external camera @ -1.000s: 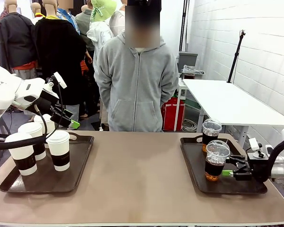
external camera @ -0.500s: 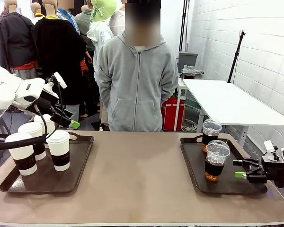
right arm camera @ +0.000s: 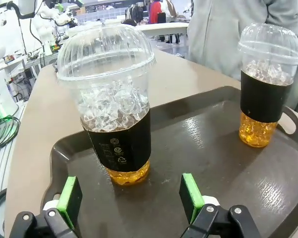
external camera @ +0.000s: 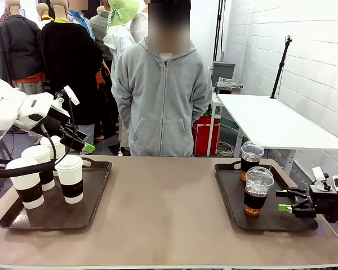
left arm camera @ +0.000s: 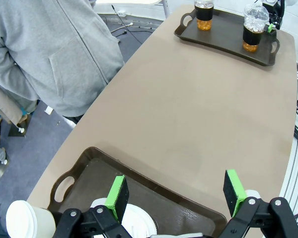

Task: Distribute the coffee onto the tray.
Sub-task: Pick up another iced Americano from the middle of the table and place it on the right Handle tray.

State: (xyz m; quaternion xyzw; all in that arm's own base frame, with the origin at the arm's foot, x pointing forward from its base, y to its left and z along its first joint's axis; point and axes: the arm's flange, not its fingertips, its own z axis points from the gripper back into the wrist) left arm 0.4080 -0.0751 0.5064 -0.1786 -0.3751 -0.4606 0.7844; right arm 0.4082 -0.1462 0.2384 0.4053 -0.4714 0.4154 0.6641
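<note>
Standing just beyond the right gripper's parted jaws, dome-lidded cup.

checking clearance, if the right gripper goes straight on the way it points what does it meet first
The nearer iced cup on the right tray. The open right gripper points straight at the cup's base, with its jaws apart and bare tray between. The second iced cup stands off to the side.
</note>
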